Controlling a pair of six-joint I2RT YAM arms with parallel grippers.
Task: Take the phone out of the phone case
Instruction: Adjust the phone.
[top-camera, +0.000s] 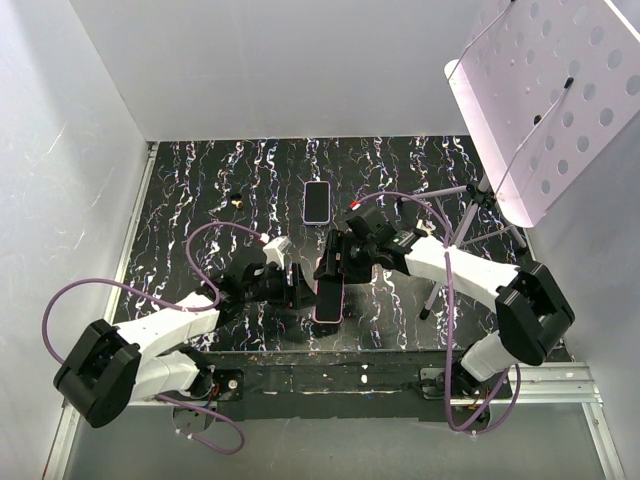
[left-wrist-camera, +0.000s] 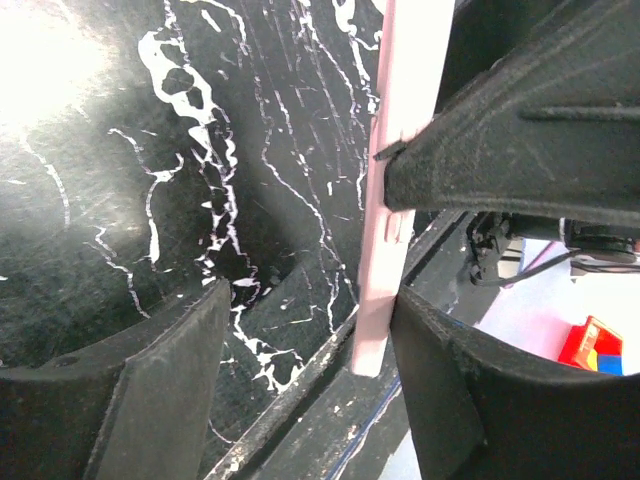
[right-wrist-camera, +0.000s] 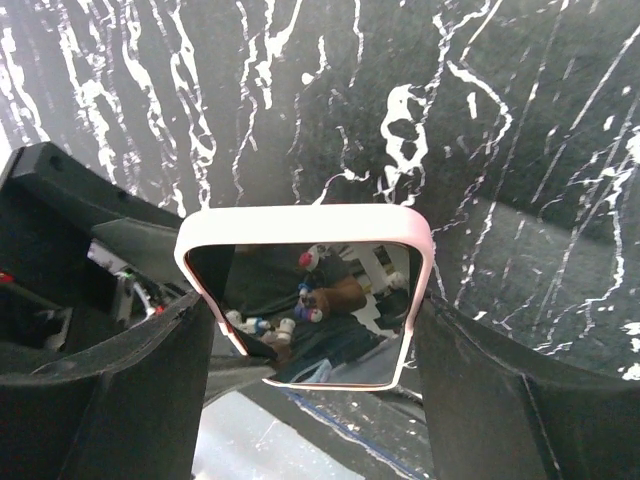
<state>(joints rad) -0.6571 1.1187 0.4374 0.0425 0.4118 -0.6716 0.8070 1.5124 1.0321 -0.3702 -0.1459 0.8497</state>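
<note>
The phone, a dark reflecting screen (right-wrist-camera: 320, 300) inside a pink phone case (right-wrist-camera: 300, 218), hangs just above the table's near part (top-camera: 328, 298). My right gripper (right-wrist-camera: 310, 310) is shut across the case's width, one finger on each long edge, holding its far end (top-camera: 331, 262). From the left, my left gripper (top-camera: 300, 288) reaches the case's side. There the case (left-wrist-camera: 385, 250) shows edge-on, resting against one finger (left-wrist-camera: 450, 400). The other finger (left-wrist-camera: 160, 390) stands well apart, so this gripper (left-wrist-camera: 305, 300) is open.
A second pink-rimmed phone (top-camera: 317, 202) lies flat farther back on the black marbled table (top-camera: 200, 180). A perforated pink panel (top-camera: 545, 90) on a tripod (top-camera: 470, 225) stands at the right. White walls enclose the table. A metal rail (top-camera: 350, 375) runs along the near edge.
</note>
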